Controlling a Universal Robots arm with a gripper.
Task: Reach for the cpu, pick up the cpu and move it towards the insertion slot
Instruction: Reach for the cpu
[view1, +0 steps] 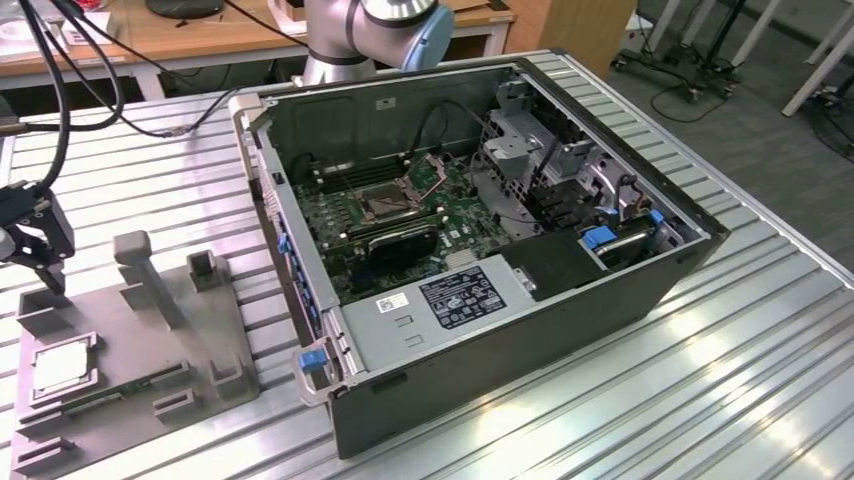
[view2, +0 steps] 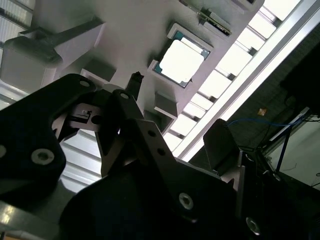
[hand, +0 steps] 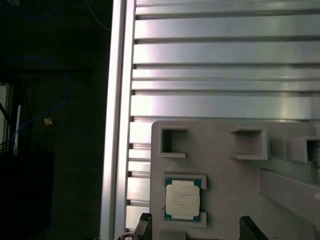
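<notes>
While the cpu (hand: 183, 199) is seated in a recess by the edge of the tray (hand: 225, 175), the gripper (hand: 196, 229) is held above the tray, fingers (hand: 145, 226) spread, nothing gripped, insertion slot (view1: 378, 205) well apart

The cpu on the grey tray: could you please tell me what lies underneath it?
The cpu sits in a square recess of the grey tray, which lies on the slatted metal table. The recess floor under the chip is covered by it.
</notes>
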